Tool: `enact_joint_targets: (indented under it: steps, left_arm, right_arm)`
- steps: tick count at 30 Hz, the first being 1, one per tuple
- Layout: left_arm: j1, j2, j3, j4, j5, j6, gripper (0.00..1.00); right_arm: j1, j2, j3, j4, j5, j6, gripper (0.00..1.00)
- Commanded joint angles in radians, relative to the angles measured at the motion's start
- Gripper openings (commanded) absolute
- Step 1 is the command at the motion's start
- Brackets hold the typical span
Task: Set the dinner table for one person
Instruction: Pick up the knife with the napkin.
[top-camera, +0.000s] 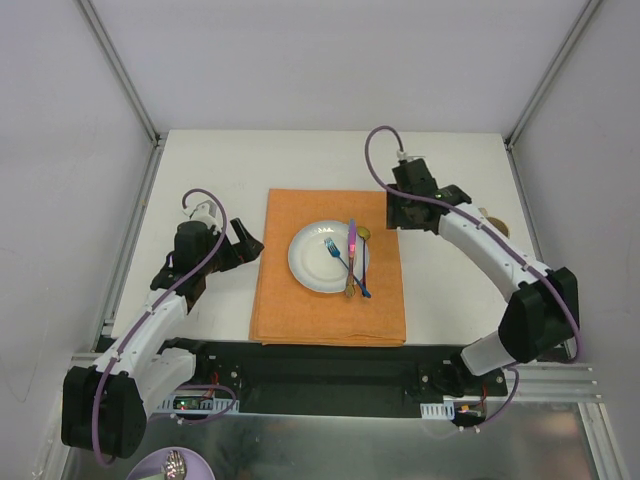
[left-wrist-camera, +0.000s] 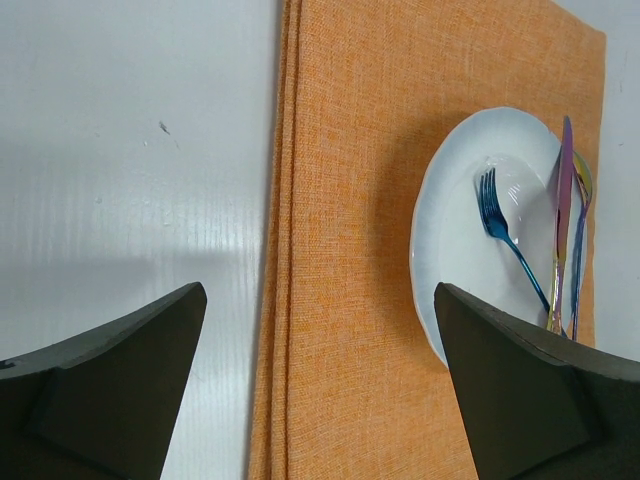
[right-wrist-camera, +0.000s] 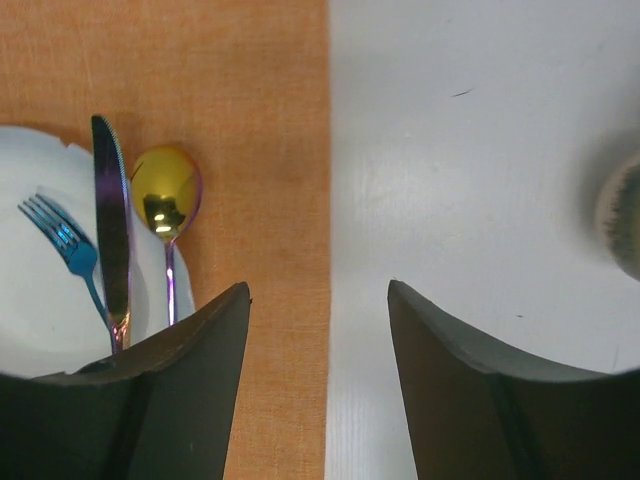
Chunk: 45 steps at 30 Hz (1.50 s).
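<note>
plain white walls close in on three sides, joined by grey metal rails at the corners; soft even light.

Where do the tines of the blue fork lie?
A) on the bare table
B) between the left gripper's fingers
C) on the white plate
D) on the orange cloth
C: the blue fork has its tines on the white plate.
</note>
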Motion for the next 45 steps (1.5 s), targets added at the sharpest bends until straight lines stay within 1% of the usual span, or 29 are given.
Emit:
enact_joint_targets:
  steps: [1,5,7,8,9,11,12,16,24,38,42,45]
  left_arm:
    - [-0.011,-0.013,-0.001,0.003,-0.019,0.014,0.99]
    - [-0.011,-0.003,0.001,0.003,-0.019,0.016,0.99]
    - [-0.011,-0.003,0.001,0.003,-0.019,0.016,0.99]
    - [-0.011,-0.001,0.001,0.003,-0.016,0.016,0.99]
    - [-0.011,-0.001,0.001,0.003,-0.018,0.017,0.99]
    - [-0.011,0.0,0.001,0.003,-0.018,0.017,0.99]
    - [-0.011,0.0,0.001,0.003,-0.018,0.017,0.99]
    - [-0.011,0.0,0.001,0.003,-0.016,0.017,0.99]
    - [-0.011,0.0,-0.001,0.003,-0.014,0.017,0.99]
    - [-0.011,-0.004,-0.005,0.003,-0.014,0.017,0.99]
    - [-0.011,-0.003,-0.008,0.003,-0.014,0.017,0.99]
    - [-0.011,-0.003,-0.01,0.003,-0.018,0.017,0.99]
  right_arm:
    - [0.117,0.035,-0.007,0.012,0.02,0.028,0.61]
    - [0.208,0.074,-0.005,0.015,0.037,0.055,0.62]
    - [0.251,0.084,-0.002,0.013,0.037,0.077,0.65]
    - [0.264,0.093,-0.001,0.013,0.037,0.083,0.73]
    - [0.28,0.1,-0.001,0.012,0.039,0.088,0.76]
    - [0.321,0.109,0.001,0.003,0.06,0.104,0.8]
    - [0.332,0.118,0.001,0.003,0.066,0.109,0.8]
    - [0.378,0.141,-0.001,-0.002,0.069,0.134,0.81]
    - [0.43,0.192,0.005,0.0,0.088,0.163,0.81]
    - [0.432,0.276,-0.019,0.001,0.161,0.196,0.81]
    - [0.432,0.291,-0.027,0.009,0.161,0.201,0.78]
    - [0.432,0.295,-0.031,0.012,0.166,0.201,0.73]
